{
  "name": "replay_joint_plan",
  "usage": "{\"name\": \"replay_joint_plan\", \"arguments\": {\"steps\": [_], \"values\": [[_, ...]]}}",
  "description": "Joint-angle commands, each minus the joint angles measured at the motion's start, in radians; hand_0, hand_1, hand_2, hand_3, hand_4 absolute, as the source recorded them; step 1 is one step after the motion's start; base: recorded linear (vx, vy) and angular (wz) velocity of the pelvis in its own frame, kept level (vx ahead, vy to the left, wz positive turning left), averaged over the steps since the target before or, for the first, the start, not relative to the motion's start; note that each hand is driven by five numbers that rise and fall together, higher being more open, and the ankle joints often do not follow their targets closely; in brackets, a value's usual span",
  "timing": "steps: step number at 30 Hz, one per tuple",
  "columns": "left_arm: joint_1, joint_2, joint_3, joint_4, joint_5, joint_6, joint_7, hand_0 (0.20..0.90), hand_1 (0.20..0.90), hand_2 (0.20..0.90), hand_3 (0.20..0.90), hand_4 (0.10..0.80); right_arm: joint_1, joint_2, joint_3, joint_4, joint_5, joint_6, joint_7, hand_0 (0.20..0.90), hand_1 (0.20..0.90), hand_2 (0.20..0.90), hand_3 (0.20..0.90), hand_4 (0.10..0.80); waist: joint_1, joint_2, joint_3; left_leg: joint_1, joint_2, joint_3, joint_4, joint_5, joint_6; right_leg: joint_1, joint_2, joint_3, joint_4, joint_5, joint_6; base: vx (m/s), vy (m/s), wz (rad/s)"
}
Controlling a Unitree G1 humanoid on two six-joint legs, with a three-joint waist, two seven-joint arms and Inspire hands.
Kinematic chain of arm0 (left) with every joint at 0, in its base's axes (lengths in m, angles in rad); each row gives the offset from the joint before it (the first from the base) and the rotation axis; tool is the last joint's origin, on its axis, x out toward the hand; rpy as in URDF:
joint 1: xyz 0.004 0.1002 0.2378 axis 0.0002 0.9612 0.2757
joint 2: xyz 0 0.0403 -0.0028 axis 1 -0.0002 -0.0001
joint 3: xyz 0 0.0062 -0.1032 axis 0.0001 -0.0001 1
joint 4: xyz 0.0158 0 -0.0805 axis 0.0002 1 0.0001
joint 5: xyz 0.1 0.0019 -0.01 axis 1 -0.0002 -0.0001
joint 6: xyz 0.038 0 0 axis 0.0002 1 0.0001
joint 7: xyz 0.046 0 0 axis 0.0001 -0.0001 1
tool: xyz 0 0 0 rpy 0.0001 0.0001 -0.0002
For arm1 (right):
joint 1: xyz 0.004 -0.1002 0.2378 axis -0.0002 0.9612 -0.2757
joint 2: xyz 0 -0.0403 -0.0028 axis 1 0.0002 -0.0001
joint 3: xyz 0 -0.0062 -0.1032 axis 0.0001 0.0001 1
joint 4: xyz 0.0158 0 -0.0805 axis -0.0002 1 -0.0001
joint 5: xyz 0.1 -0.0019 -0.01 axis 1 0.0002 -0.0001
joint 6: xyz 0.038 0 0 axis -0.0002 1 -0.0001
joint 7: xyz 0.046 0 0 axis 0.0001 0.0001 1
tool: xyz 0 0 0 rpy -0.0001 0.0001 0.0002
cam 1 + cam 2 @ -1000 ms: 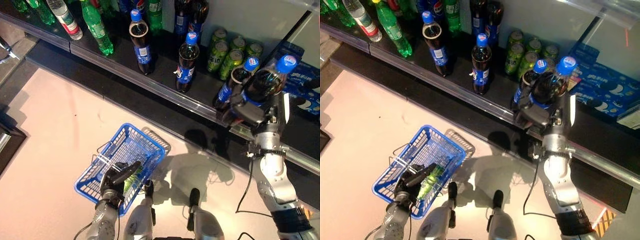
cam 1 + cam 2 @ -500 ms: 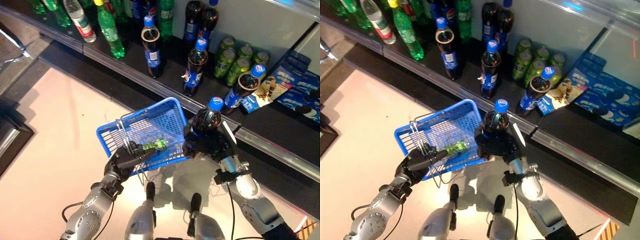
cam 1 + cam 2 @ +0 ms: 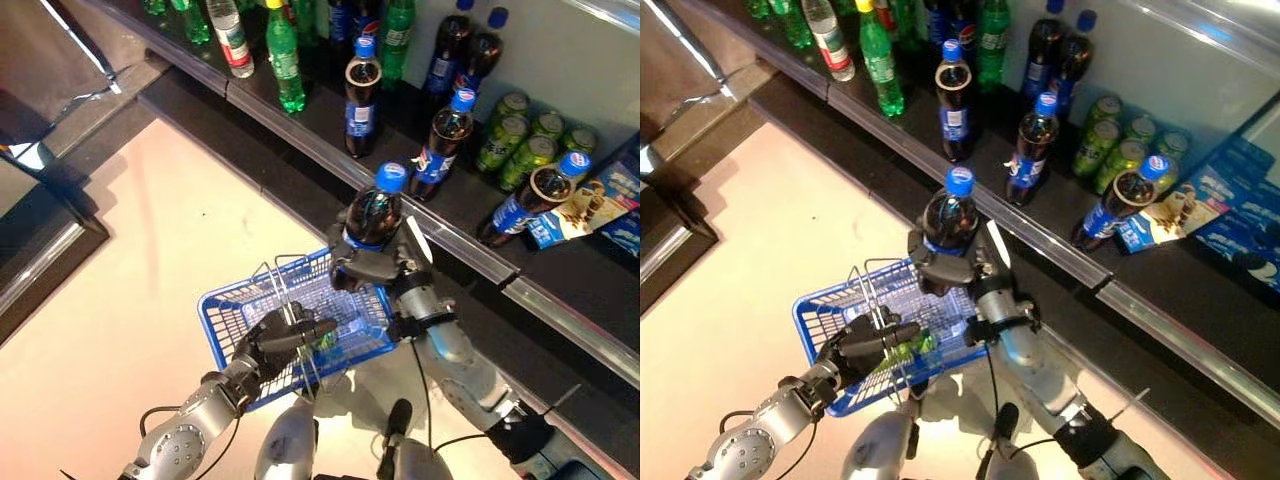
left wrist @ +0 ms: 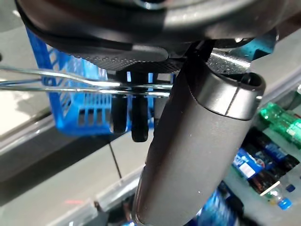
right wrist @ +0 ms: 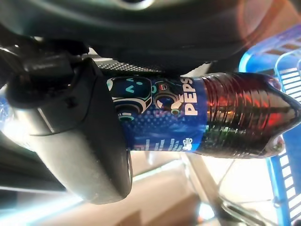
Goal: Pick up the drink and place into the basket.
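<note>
Two hands are at work near the centre of the frame. My right hand (image 3: 378, 268) comes in from the lower right and is wrapped around a dark cola bottle (image 3: 374, 212) with a blue cap and blue label; in the right wrist view the thumb and fingers curl over the label of that bottle (image 5: 202, 117). The bottle stands roughly upright in my grip, its cap pointing toward the upper part of the frame, and it is held just above the far rim of the blue basket (image 3: 232, 313), on the basket's right side. My left hand (image 3: 275, 337) comes in from the lower left and is curled over the basket's wire handles (image 3: 290, 300); the left wrist view shows its fingers (image 4: 133, 117) hooked over the metal wires (image 4: 70, 80), with the blue mesh wall beyond them. A green bottle (image 3: 908, 345) lies inside the basket, just beside my left hand. The basket hangs over a pale floor (image 3: 150, 240). Across the upper part of the frame runs a dark shelf (image 3: 300, 120) carrying more cola bottles (image 3: 361, 95), green bottles (image 3: 283, 60), green cans (image 3: 520, 150) toward the upper right, and blue packets (image 3: 590, 205) at the right edge.
</note>
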Motion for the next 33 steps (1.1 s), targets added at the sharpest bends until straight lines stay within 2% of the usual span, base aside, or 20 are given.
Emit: {"name": "replay_joint_plan", "arguments": {"steps": [1,6,10,17,23,26,30,33], "values": [[-0.114,-0.047,-0.070,-0.202,-0.074,-0.135,-0.231,0.300,0.300,0.300,0.200,0.100,-0.077,0.068,0.098,0.021,-0.115,-0.197,-0.017,0.300,0.300,0.300,0.200,0.100,0.019,0.008,-0.303,0.030,0.026,-0.006,-0.005,-0.091,-0.034,-0.017,-0.072,0.012,-0.004,-0.010,0.050,-0.008,0.031,0.31],[-0.146,-0.057,-0.124,-0.194,-0.107,-0.155,-0.288,0.300,0.300,0.300,0.200,0.100,-0.070,0.099,0.167,0.169,-0.183,-0.174,0.033,0.300,0.300,0.300,0.200,0.100,0.031,0.013,-0.311,0.023,0.017,-0.016,-0.005,-0.092,-0.031,-0.014,-0.089,-0.001,-0.004,-0.009,0.059,0.003,0.042,0.11],[-0.165,-0.062,-0.143,-0.188,-0.130,-0.158,-0.347,0.300,0.300,0.300,0.200,0.100,-0.047,0.114,0.232,0.287,-0.220,-0.195,0.031,0.300,0.300,0.300,0.200,0.100,0.045,0.015,-0.319,0.018,0.010,-0.024,-0.005,-0.095,-0.029,-0.013,-0.100,-0.011,-0.004,-0.009,0.063,0.019,0.030,0.13],[-0.200,-0.072,-0.141,-0.199,-0.148,-0.162,-0.390,0.300,0.300,0.300,0.200,0.100,-0.025,0.141,0.226,0.437,-0.213,-0.189,0.008,0.300,0.300,0.300,0.200,0.100,0.053,0.024,-0.306,0.001,0.001,-0.033,-0.003,-0.096,-0.025,-0.028,-0.110,-0.017,0.000,-0.003,0.064,-0.008,0.014,0.03],[-0.234,-0.092,-0.155,-0.222,-0.192,-0.105,-0.451,0.300,0.300,0.300,0.200,0.100,-0.064,0.178,0.205,0.546,-0.226,-0.164,0.017,0.300,0.300,0.300,0.200,0.100,0.061,0.032,-0.283,-0.014,-0.008,-0.050,0.003,-0.093,-0.021,-0.038,-0.118,-0.021,0.004,0.005,0.063,-0.018,0.000,0.09],[-0.263,-0.103,-0.184,-0.227,-0.199,-0.082,-0.474,0.300,0.300,0.300,0.200,0.100,-0.109,0.205,0.205,0.622,-0.232,-0.070,0.064,0.300,0.300,0.300,0.200,0.100,0.069,0.033,-0.277,-0.018,-0.013,-0.058,0.004,-0.092,-0.019,-0.040,-0.122,-0.026,0.004,0.009,0.062,0.007,-0.009,0.04],[-0.299,-0.116,-0.213,-0.223,-0.209,-0.057,-0.477,0.300,0.300,0.300,0.200,0.100,-0.161,0.216,0.233,0.726,-0.276,0.148,0.157,0.300,0.300,0.300,0.200,0.100,0.083,0.027,-0.277,-0.022,-0.016,-0.068,0.006,-0.090,-0.016,-0.040,-0.125,-0.037,0.008,0.011,0.062,0.009,-0.032,0.11],[-0.327,-0.124,-0.238,-0.228,-0.218,-0.031,-0.454,0.300,0.300,0.300,0.200,0.100,-0.234,0.221,0.266,0.830,-0.300,0.250,0.183,0.300,0.300,0.300,0.200,0.100,0.104,0.015,-0.277,-0.017,-0.013,-0.078,0.008,-0.088,-0.016,-0.029,-0.121,-0.051,0.009,0.012,0.059,0.048,-0.076,0.12]]}}
